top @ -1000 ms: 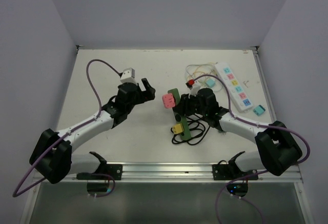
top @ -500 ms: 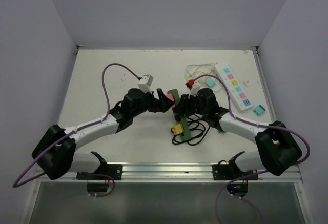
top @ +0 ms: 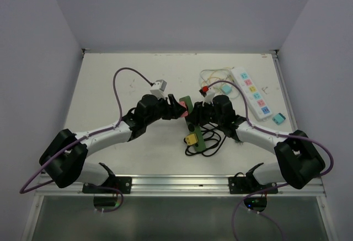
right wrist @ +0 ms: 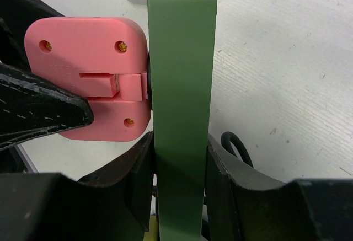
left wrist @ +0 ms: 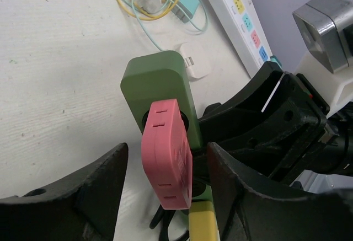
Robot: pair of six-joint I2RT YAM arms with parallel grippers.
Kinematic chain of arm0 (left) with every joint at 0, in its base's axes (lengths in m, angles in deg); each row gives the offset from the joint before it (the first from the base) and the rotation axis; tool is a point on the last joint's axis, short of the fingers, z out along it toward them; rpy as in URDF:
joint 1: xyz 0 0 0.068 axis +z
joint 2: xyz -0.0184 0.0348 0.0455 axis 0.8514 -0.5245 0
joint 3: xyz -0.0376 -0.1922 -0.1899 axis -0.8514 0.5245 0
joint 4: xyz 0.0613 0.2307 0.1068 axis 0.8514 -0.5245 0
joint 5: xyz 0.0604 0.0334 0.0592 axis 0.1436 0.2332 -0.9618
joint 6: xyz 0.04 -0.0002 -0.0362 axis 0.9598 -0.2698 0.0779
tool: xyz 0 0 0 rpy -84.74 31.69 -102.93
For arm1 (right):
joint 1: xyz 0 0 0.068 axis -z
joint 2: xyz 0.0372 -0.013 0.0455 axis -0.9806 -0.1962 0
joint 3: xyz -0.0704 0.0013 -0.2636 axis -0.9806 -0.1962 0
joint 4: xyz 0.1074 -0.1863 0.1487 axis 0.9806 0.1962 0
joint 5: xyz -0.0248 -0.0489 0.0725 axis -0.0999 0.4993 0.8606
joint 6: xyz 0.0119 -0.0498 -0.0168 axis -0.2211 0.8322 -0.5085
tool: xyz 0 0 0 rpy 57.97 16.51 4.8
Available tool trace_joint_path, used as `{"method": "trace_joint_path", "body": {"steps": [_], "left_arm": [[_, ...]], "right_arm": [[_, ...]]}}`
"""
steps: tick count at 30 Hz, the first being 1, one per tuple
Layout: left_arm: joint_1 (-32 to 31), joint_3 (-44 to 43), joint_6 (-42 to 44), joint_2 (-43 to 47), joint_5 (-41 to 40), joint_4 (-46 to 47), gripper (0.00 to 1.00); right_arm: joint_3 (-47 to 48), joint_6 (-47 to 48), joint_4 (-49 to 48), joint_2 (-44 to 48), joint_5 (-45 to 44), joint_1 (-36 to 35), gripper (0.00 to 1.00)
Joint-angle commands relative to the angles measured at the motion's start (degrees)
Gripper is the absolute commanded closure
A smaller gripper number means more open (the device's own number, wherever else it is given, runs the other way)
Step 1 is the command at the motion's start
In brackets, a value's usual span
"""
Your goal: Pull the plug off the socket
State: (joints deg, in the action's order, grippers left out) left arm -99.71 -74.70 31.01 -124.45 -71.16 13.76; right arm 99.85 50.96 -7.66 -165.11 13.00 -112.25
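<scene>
A pink plug (top: 181, 106) (left wrist: 168, 158) (right wrist: 88, 70) sits pushed into the upper end of a green socket strip (top: 194, 126) (left wrist: 154, 81) (right wrist: 182, 59). My right gripper (top: 201, 114) (right wrist: 177, 147) is shut on the strip's two flat sides and holds it on edge. My left gripper (top: 175, 107) (left wrist: 165, 161) straddles the pink plug from the left. Its jaws stand partly closed, with a gap showing on each side of the plug. A yellow plug (top: 191, 138) (left wrist: 203, 219) sits lower on the same strip.
A white power strip (top: 252, 93) (left wrist: 240, 9) with coloured sockets lies at the back right, with thin yellow and white cables (top: 212, 78) beside it. A black cable coil (top: 208, 142) lies under the green strip. A teal plug (top: 279, 118) lies near the right edge.
My left arm has swung right, from clear of the plug to straddling it, and its jaws have narrowed around the plug. The right arm and the strip have not moved.
</scene>
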Motion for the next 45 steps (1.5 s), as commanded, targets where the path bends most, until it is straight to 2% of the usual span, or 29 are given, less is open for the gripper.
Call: {"method": "trace_joint_path", "body": {"steps": [1, 4, 11, 13, 22, 30, 38, 45], "left_arm": [[-0.3, -2.6, -1.4, -1.0, -1.0, 3.6, 0.40], [-0.4, -2.2, -2.0, -1.4, -0.6, 4.0, 0.50], [-0.7, -0.2, -3.2, 0.3, -1.7, 3.4, 0.93], [-0.7, 0.0, -3.2, 1.2, -2.0, 2.6, 1.00], [-0.8, 0.5, -3.2, 8.8, -7.0, -4.3, 1.00], [-0.8, 4.8, -4.8, 16.5, -8.6, -5.8, 1.00], [-0.8, 6.3, -5.4, 25.5, -11.5, -12.3, 1.00], [-0.8, 7.8, -9.5, 32.0, -13.3, -17.7, 1.00]], "right_arm": [[-0.4, 0.6, -2.5, -0.3, 2.0, 0.0, 1.00], [-0.4, 0.6, -2.4, -0.3, 1.9, 0.0, 1.00], [-0.3, 0.5, -1.5, -0.3, 0.2, 0.0, 1.00], [0.4, 0.6, -0.4, -0.6, -1.5, 0.0, 1.00], [2.6, -0.6, 6.0, -3.9, -11.1, 0.2, 1.00], [4.2, -2.3, 8.5, -7.7, -12.7, 1.6, 1.00], [4.3, -2.8, 8.7, -8.7, -13.3, 2.4, 1.00], [4.4, -2.9, 8.8, -9.1, -13.8, 2.8, 1.00]]}}
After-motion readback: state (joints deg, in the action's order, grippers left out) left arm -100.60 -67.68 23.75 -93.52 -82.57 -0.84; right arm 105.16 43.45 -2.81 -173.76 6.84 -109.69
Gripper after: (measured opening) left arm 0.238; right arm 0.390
